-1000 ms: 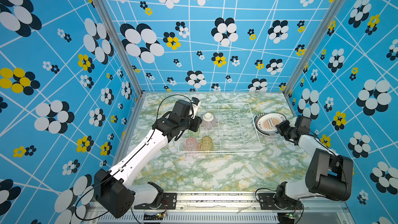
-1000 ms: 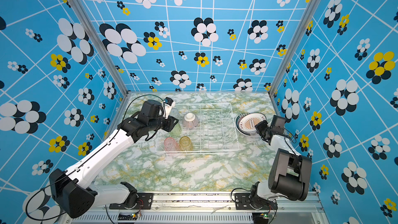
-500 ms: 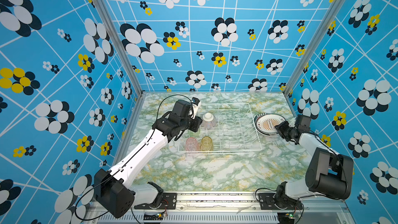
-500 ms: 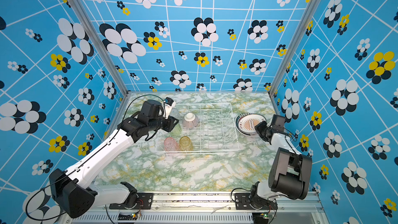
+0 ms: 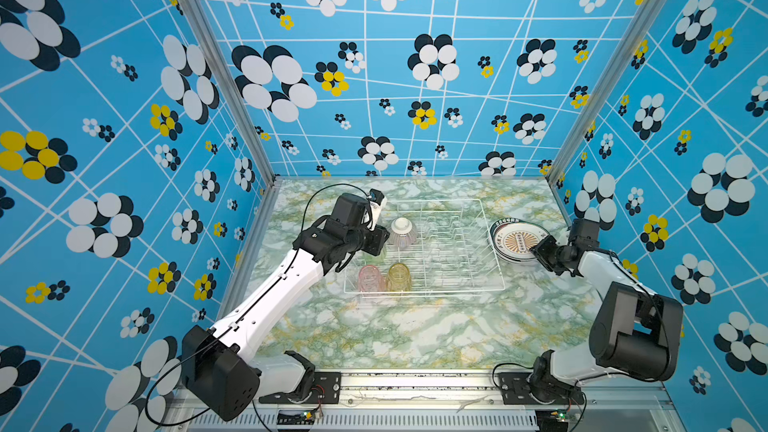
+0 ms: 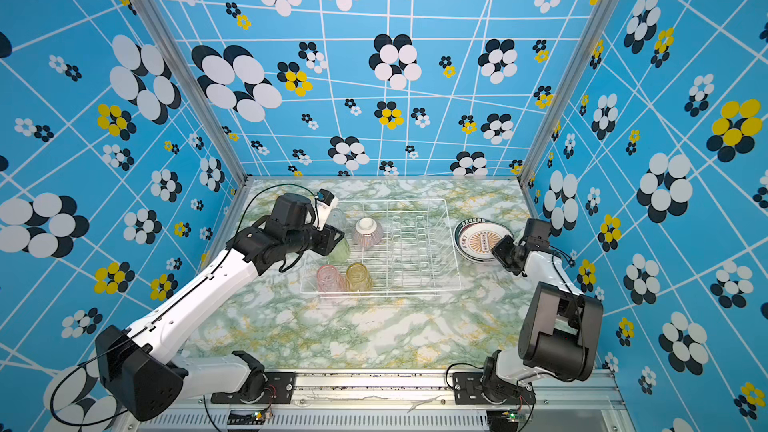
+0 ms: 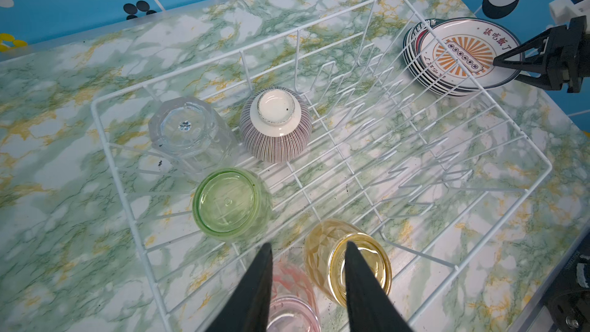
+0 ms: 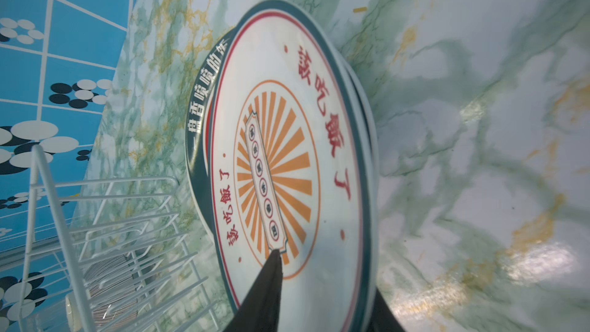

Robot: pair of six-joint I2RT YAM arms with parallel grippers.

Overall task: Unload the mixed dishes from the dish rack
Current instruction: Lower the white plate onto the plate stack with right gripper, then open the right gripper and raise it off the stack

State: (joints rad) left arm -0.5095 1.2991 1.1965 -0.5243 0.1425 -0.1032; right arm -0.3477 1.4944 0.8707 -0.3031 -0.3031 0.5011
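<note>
Mid-table (image 5: 415,334), on the green-and-white marbled top: white wire dish rack (image 5: 453,251), rectangular, long side running across both top views.

The rack's left end holds the cups, all mouth-down:
- clear tumbler (image 7: 188,129), faceted glass, in the far-left corner
- green tumbler (image 7: 228,202), translucent, just nearer than the clear one
- pink tumbler (image 5: 371,279) and amber tumbler (image 5: 399,276), side by side against the front wall

Also in the rack is a round ribbed bowl (image 5: 402,231) with fine dark-pink stripes. It is upside-down, white foot up, just beside the clear tumbler.

On the table just outside the rack's right end lies a stack of plates (image 5: 515,241). They are round and white with dark green rims. The top one lies flat, showing an orange sunburst and red characters.

The left gripper (image 7: 308,244) hangs above the rack's left end, over the pink and amber tumblers. Its black fingers (image 7: 261,282) stand narrowly parted with nothing between them.

The right gripper (image 7: 507,70) is at the near right side of the stack. Its fingers are parted astride the rim. One lies over the top plate's face, with its tip at the sunburst's edge in the right wrist view. The other is down outside the rims. I cannot tell whether the upper tip touches the plate.
</note>
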